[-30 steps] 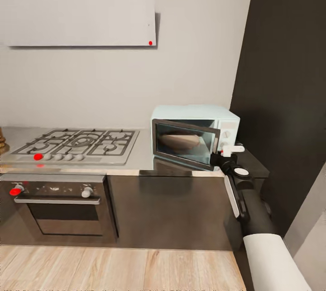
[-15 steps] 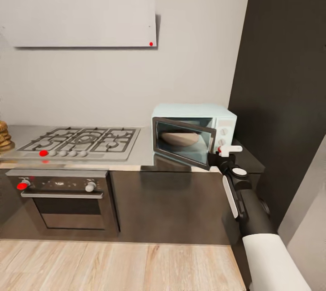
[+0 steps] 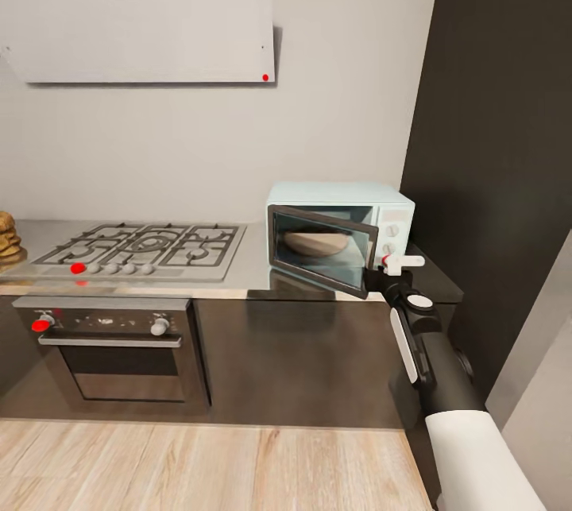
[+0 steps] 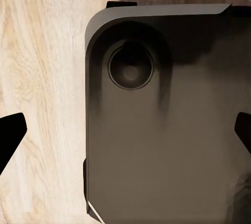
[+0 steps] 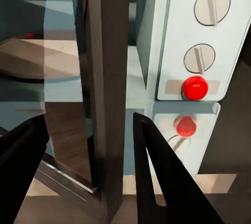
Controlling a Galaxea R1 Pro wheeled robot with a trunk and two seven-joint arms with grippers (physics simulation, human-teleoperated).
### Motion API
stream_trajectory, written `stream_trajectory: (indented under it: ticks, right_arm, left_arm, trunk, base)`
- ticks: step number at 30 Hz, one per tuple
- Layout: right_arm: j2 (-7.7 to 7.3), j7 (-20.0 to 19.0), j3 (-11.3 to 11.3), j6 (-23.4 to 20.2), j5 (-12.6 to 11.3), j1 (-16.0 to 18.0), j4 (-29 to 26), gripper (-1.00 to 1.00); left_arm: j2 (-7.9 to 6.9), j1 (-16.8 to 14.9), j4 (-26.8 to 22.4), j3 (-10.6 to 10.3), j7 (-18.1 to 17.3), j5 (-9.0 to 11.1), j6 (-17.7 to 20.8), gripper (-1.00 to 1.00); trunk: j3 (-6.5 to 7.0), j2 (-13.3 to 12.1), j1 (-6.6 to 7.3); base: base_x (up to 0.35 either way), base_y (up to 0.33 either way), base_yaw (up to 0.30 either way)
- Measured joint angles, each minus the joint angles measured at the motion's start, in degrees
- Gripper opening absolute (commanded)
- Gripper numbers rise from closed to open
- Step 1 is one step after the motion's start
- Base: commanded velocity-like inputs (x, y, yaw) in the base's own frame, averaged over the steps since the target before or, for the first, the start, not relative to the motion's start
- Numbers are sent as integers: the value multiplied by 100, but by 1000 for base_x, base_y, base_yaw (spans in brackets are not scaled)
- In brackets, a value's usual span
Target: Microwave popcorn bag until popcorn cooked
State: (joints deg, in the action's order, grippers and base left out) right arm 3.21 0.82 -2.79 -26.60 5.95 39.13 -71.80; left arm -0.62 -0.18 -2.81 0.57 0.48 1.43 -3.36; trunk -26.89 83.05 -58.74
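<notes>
Inside the microwave (image 3: pixel 342 213), behind its half-open door (image 3: pixel 322 250), the popcorn bag (image 3: pixel 316 241) is seen. The door's free edge (image 5: pixel 107 98) is straddled by the right gripper (image 3: pixel 380 279), fingers spread on either side. The microwave is set on the countertop (image 3: pixel 254 272), the hob (image 3: pixel 139 249) at nine o'clock. The left gripper (image 4: pixel 125 135) is spread above the floor (image 4: pixel 42 78).

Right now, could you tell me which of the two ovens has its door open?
The small mint-blue microwave; its dark glass door stands ajar, while the black built-in oven is shut.
</notes>
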Motion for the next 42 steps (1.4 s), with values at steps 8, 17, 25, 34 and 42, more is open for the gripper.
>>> stream_trajectory:
  ticks: [8, 17, 25, 34, 42]
  right_arm:
    - [-1, -15, -330, -8, 142, 3, -37, 100]
    - [-89, -21, -320, -258, 148, 3, -33, 100]
    - [-729, -17, -415, -326, 189, 3, -134, 100]
    - [-743, -16, -471, -329, 163, 3, -187, 100]
    - [-711, -15, -465, -329, 163, 3, -187, 100]
  left_arm:
    - [0, 2, -1, 1, 0, 0, 0, 100]
    - [0, 2, -2, 1, 0, 0, 0, 100]
    - [0, 2, -2, 1, 0, 0, 1, 100]
    - [9, 3, 7, -5, 0, 0, 0, 100]
    - [8, 2, 8, -7, 0, 0, 0, 100]
  trunk:
    - [1, 1, 0]
    - [1, 1, 0]
    - [1, 1, 0]
    - [1, 2, 3]
    - [1, 2, 4]
  base:
    - [0, 0, 0]
    - [0, 0, 0]
    - [0, 0, 0]
    - [140, 0, 0]
    - [318, 0, 0]
